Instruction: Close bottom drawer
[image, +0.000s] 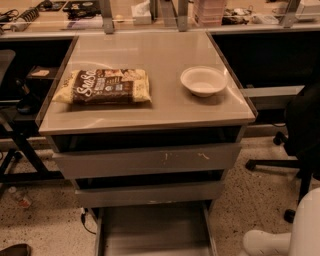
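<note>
**Figure.** View down onto a grey metal three-drawer cabinet with a flat beige top (150, 50).

The bottom drawer (155, 225), a plain grey metal drawer with a flat grey tray, lay at 6 o'clock in the view. It stood pulled out, open toward the viewer, and its tray was exposed between its two side walls. Its front panel was cut off by the lower edge of the view.

Directly above it, toward 12 o'clock, sat the mid-width plain grey drawer front (150, 193). Above that came the widest grey drawer front (125, 161), marked with pale scratches.

On the top, a brown-and-cream printed snack bag (102, 86) lay flat at 10 o'clock. A shallow round white bowl (203, 80) stood upright at 1 o'clock, well apart from the bag.

The white, rounded robot arm was at 5 o'clock, low over the speckled floor (40, 220). It was near the right wall of the open drawer and was not touching it. Whether its gripper was wide or narrow could not be told.

A black office chair (305, 130) stood at 3 o'clock.
</note>
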